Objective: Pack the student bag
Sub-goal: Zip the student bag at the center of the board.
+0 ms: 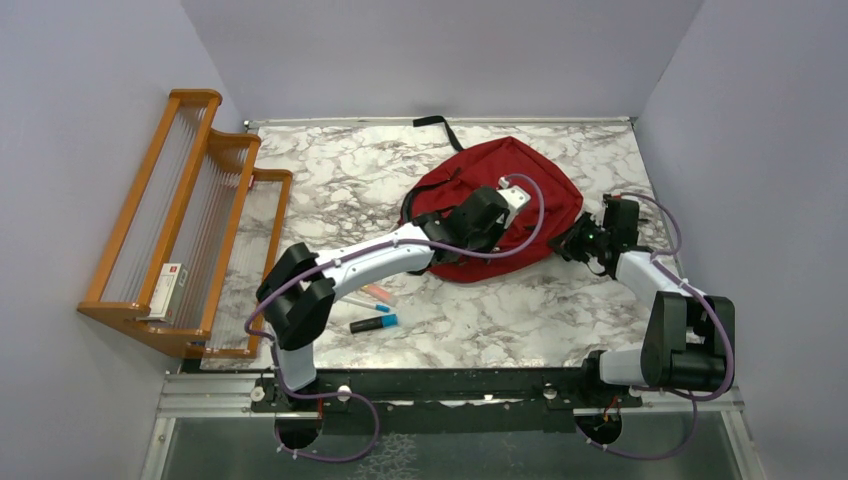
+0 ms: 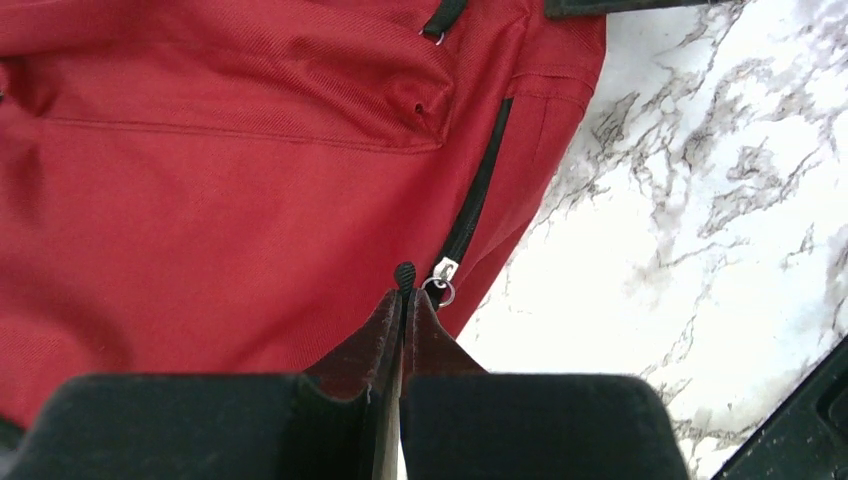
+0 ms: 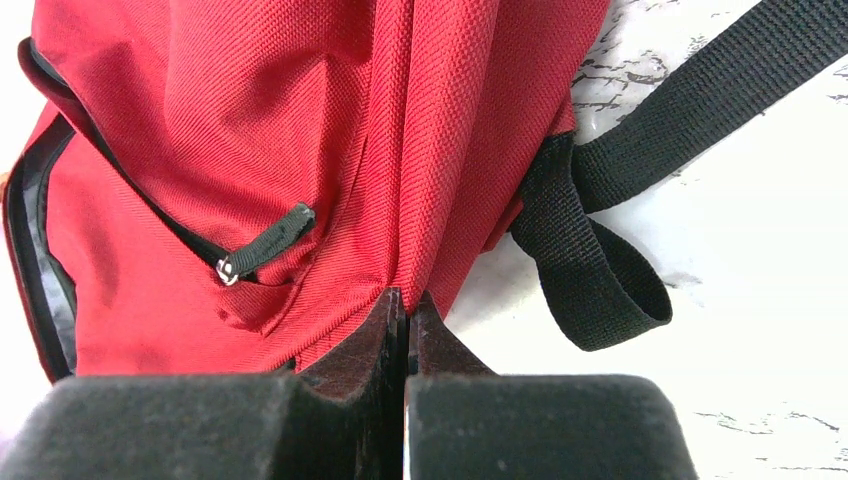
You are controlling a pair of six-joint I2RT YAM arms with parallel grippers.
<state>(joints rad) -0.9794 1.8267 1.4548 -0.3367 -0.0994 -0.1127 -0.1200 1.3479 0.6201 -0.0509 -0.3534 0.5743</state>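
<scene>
While slack, bag (image 1: pixel 478 168) in tools (image 2: pixel 404 298) (image 3: pixel 405 302) (tight)

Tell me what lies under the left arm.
A pink highlighter and a blue-capped marker lie beside the left arm, which hides the highlighter's far end. Further along it covers part of the student bag.

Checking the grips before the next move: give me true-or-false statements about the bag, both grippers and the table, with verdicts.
1. The left gripper is shut on a black zipper pull of the student bag. True.
2. The right gripper hangs open, clear of the bag. False: it is shut, pinching a fold of the bag's red fabric.
3. A blue marker lies on the table, outside the bag. True.
4. The wooden rack stands at the table's right side. False: it stands at the left.
</scene>
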